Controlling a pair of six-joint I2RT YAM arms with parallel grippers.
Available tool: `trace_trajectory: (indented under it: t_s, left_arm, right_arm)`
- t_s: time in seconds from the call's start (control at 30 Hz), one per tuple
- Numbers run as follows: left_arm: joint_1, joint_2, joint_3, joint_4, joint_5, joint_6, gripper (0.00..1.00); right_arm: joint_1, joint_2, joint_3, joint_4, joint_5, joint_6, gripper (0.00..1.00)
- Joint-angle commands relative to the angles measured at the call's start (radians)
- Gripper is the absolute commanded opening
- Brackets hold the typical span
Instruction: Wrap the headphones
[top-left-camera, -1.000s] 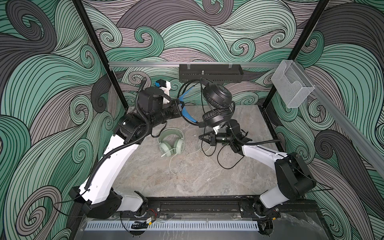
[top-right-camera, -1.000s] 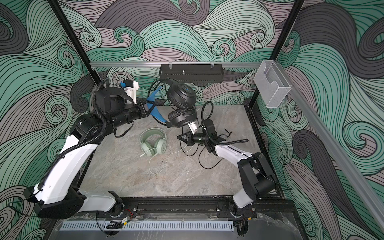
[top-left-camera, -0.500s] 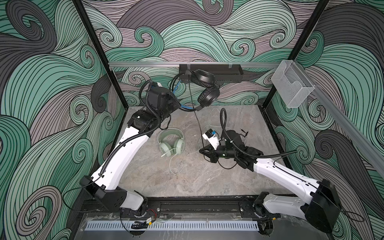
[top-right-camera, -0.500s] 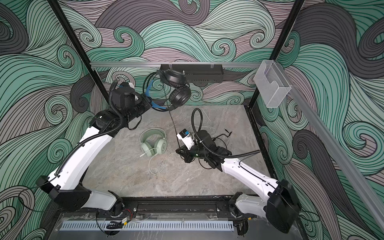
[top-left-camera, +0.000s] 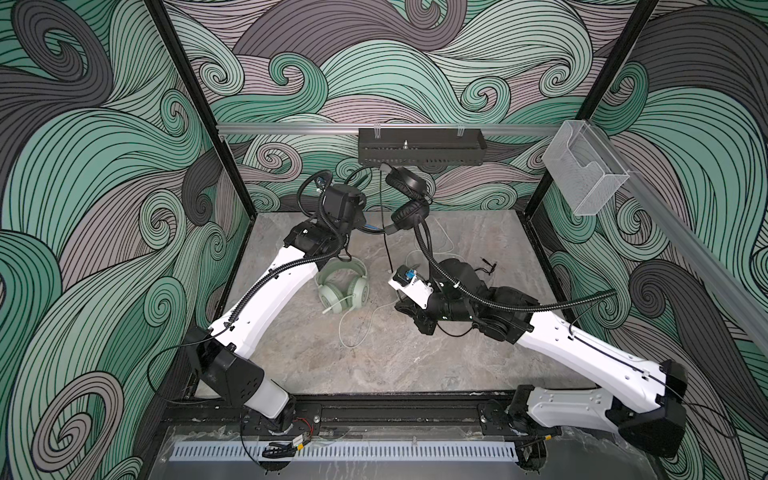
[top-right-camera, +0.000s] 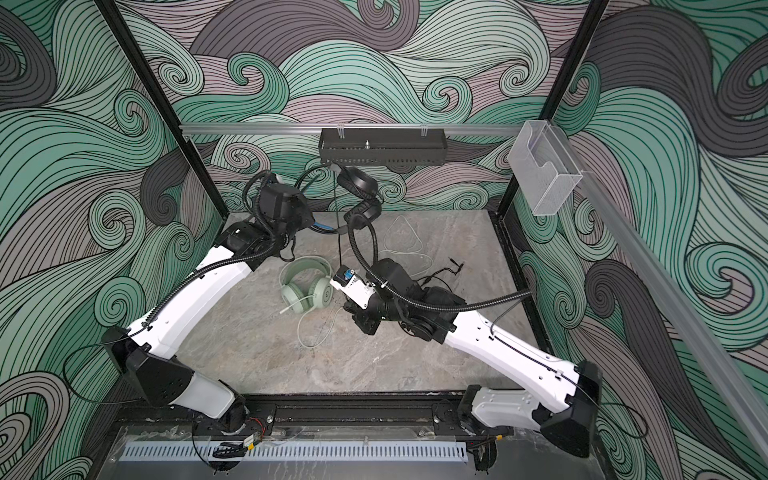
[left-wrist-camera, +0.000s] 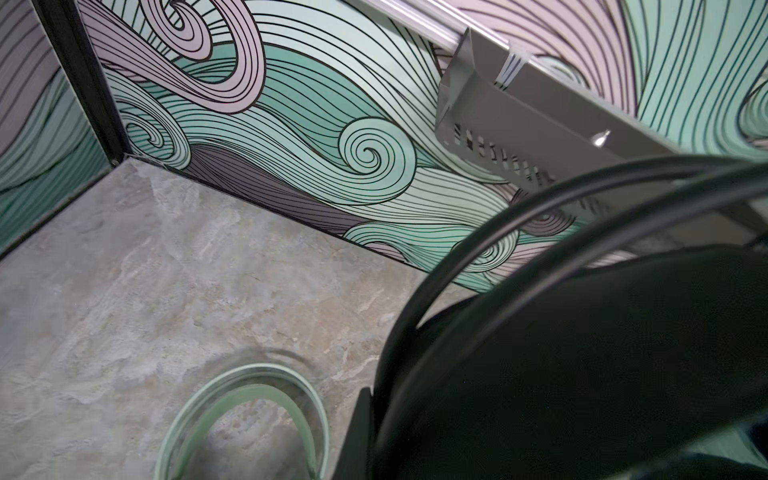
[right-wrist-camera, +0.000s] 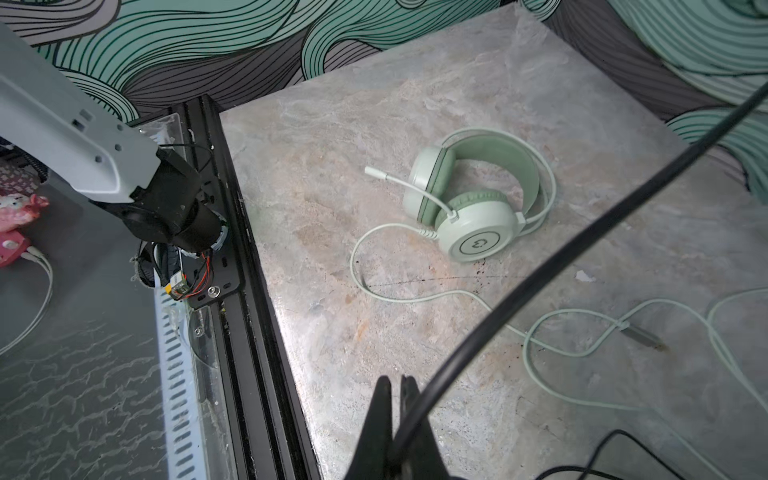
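Both top views show the black headset in the air at upper centre, just below a black tray on the back wall. Its two round padded cups sit one above the other, and a blue strip lines the inside of its band. The left gripper reaches in from the left and is clamped on that band. Its fingers are hidden under the wrist housing in the top views, and dark arcs of the band fill the lower right of the left wrist view.

A black cable drops from this headset to the right gripper, low at centre right of the top views. In the right wrist view its two fingers are pressed together on the cable.

The mint headset lies on the marbled table at centre, between the two arms and touched by neither. It has pale cups, darker green pads, a wide green inner band and a white mic boom. Its white cable loops loosely across the table towards the right.

One mint cup bears a grey ring around a small curled logo, not legible as letters.
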Motion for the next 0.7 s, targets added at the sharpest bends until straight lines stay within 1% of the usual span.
trace_trajectory:
  t_s: [0.0,0.07,0.13,0.17,0.2,0.3,0.37,0.47,0.57,0.67]
  left_arm:
    - [-0.045,-0.019,-0.036,0.094,-0.149,0.148,0.00]
    - [-0.068,-0.055,-0.104,0.137,-0.189,0.251,0.00]
    - [-0.090,-0.094,-0.177,0.186,-0.203,0.375,0.00]
    - [-0.098,-0.142,-0.211,0.204,-0.210,0.432,0.00]
    - [-0.102,-0.164,-0.238,0.213,-0.205,0.469,0.00]
    - [-0.108,-0.232,-0.300,0.205,-0.134,0.571,0.00]
    - [-0.109,-0.267,-0.320,0.168,-0.047,0.619,0.00]
    - [-0.111,-0.307,-0.336,0.110,0.094,0.659,0.00]
    - [-0.113,-0.340,-0.345,0.056,0.227,0.681,0.00]
    - [-0.113,-0.356,-0.347,0.002,0.281,0.697,0.00]
  right_arm:
    - [0.003,0.026,0.125,-0.191,0.139,-0.092,0.00]
    - [0.000,0.045,0.206,-0.254,0.204,-0.141,0.00]
    - [-0.002,0.080,0.286,-0.320,0.252,-0.193,0.00]
    - [-0.002,0.098,0.326,-0.354,0.291,-0.219,0.00]
    - [-0.003,0.113,0.358,-0.375,0.320,-0.241,0.00]
    - [-0.003,0.144,0.433,-0.404,0.391,-0.302,0.00]
    - [-0.004,0.160,0.472,-0.405,0.436,-0.335,0.00]
    - [-0.003,0.190,0.512,-0.404,0.501,-0.379,0.00]
    - [-0.005,0.213,0.555,-0.398,0.547,-0.388,0.00]
    - [-0.005,0.227,0.598,-0.385,0.598,-0.379,0.00]
